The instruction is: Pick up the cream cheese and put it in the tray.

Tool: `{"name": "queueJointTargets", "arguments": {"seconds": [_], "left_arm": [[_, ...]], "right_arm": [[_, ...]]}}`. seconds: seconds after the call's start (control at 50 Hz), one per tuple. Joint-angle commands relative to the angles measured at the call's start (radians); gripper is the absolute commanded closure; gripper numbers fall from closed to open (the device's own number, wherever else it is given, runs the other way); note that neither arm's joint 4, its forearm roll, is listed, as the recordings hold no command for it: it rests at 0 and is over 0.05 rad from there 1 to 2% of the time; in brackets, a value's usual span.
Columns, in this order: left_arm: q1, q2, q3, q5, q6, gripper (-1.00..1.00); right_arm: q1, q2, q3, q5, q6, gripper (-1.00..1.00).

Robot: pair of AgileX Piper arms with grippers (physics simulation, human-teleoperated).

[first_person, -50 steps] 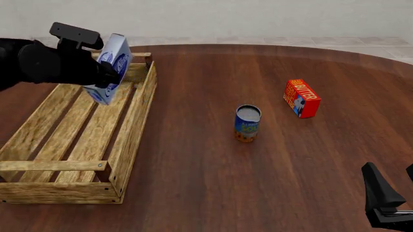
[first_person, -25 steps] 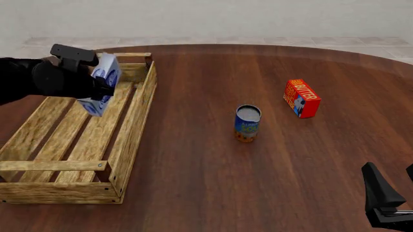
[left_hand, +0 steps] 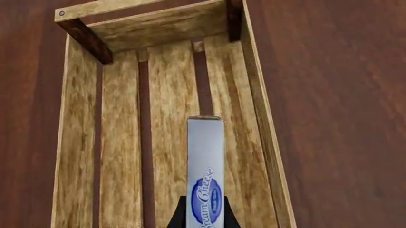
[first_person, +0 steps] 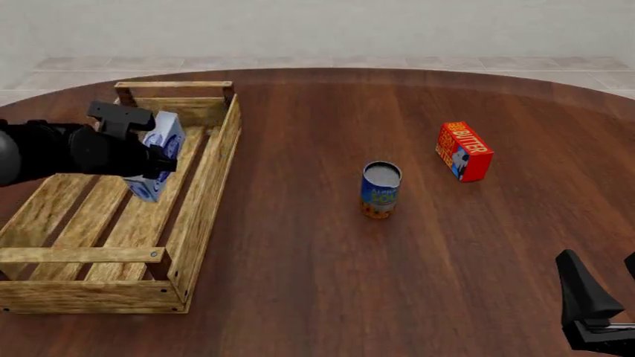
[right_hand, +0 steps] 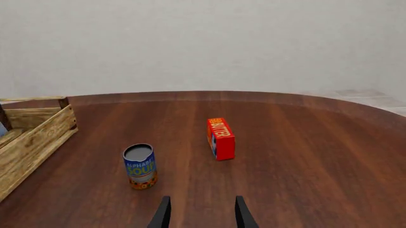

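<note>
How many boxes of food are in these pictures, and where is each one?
2. The cream cheese is in the left gripper over the tray. The butter box stands on the table, right of the soup can.

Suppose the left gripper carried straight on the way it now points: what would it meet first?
Most likely the tray floor: the left gripper points down into it, and the cream cheese it holds would touch the slats first. Depth is unclear.

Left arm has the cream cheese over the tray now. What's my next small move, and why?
Probably ease the left gripper straight down a little more, then open. The cream cheese is clamped in it over the tray, inside the walls, with slats directly beneath in the wrist view. Whether the box touches the slats yet I cannot tell, so lower before releasing.
</note>
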Motion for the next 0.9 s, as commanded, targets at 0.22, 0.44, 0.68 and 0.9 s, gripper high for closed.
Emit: {"name": "queueJointTargets", "arguments": {"seconds": [0.22,0.44,0.68,0.9], "left_arm": [[0.028,0.051,0.042,-0.074,0.023,1.0],[0.043,0.082,0.065,-0.111,0.025,1.0],[0.052,0.1,0.087,-0.138,0.021,1.0],[0.056,0.084,0.101,-0.138,0.029,1.0]], "right_arm": [[0.0,0.002,0.0,-0.001,0.0,-1.0],[0.001,0.002,0.0,-0.001,0.001,-1.0],[0.001,0.002,0.0,-0.001,0.001,-1.0],[0.001,0.002,0.0,-0.001,0.0,-1.0]]}}
